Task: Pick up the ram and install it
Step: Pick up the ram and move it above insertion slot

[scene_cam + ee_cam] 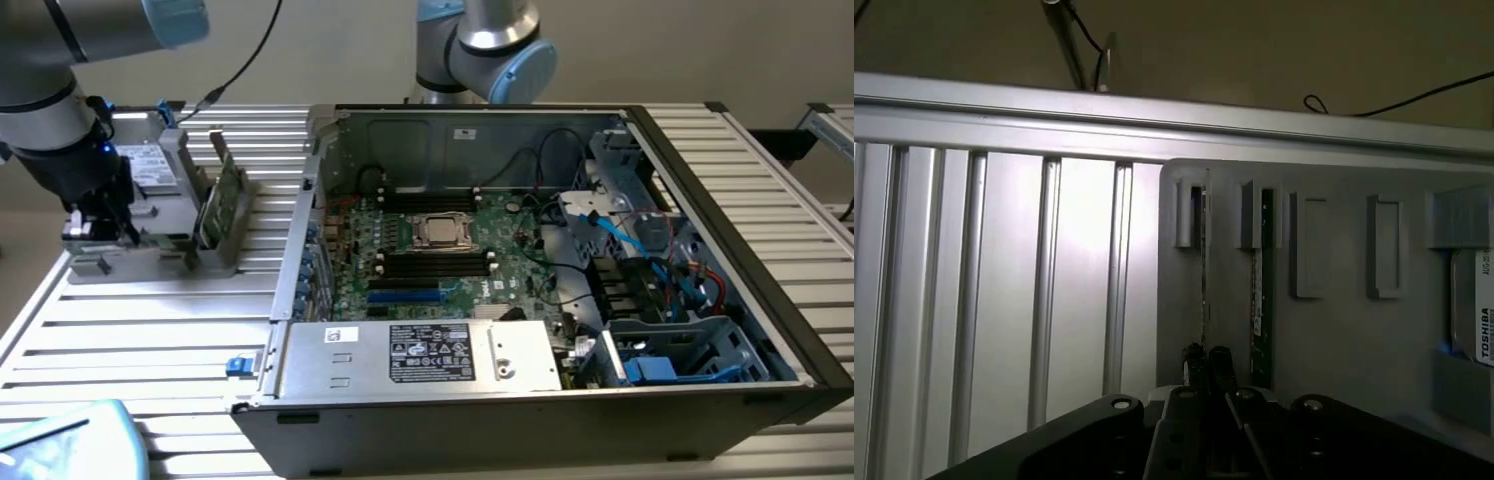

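The ram (1204, 290) stands on edge in the outermost slot of the grey holder (1334, 340). The gripper (1206, 358) has its jaws clenched on the middle of it. A second green stick (1262, 290) stands in the next slot. The holder sits on the slatted worktop (1004, 280), to the exterior view's left of the open computer case (507, 430).

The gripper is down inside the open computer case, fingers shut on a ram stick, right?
Not inside the case. The exterior view shows the gripper down at the grey holder on the table, outside the open computer case on the exterior view's left, fingers shut on the ram standing there.
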`<state>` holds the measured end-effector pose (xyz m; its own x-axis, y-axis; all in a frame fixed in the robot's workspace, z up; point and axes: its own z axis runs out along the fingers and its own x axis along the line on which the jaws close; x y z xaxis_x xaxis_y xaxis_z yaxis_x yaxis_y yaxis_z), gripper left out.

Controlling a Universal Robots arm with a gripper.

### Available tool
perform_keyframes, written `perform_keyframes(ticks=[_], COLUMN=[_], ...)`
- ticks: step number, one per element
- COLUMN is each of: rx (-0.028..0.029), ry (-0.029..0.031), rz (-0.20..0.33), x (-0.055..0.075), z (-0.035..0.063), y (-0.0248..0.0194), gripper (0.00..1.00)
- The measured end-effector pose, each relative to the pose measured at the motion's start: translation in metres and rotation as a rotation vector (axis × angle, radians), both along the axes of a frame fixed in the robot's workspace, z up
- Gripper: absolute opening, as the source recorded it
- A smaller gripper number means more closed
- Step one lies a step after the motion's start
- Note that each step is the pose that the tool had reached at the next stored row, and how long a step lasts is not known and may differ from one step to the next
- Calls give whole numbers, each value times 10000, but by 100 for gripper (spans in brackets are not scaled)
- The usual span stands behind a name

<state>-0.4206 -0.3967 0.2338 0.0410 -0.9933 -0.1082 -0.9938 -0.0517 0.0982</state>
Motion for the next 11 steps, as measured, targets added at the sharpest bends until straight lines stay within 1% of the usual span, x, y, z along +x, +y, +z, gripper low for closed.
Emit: perform_keyframes(ticks=[11], rx=[4], ry=[2], rz=[0], x=[-1], z=[204], y=[0], gripper=[13])
